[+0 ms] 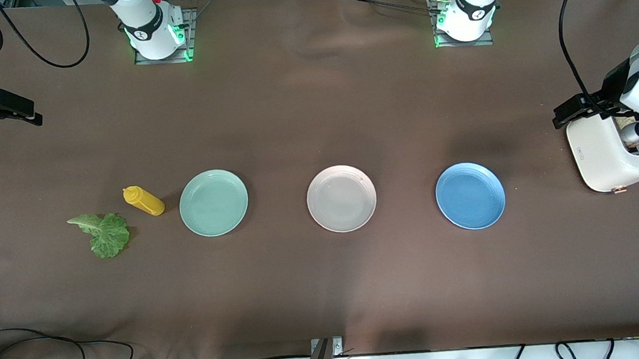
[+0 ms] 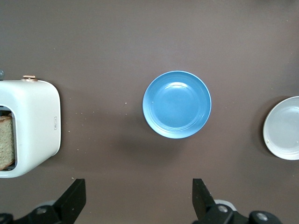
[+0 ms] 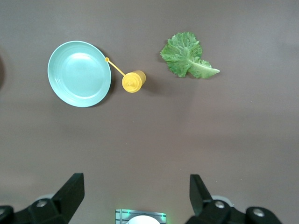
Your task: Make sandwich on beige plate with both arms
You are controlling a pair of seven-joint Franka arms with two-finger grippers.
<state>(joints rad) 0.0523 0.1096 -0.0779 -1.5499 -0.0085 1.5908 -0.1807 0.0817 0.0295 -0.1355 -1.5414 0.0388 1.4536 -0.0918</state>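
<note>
High front view, both wrist views straight down, high up.

Three plates sit in a row, mint green plate, beige plate and blue plate, with a yellow bottle and lettuce leaf beside the green one, while the left gripper hangs over the white toaster.

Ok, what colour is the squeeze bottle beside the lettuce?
Yellow; the squeeze bottle shows best in the front view.
</note>
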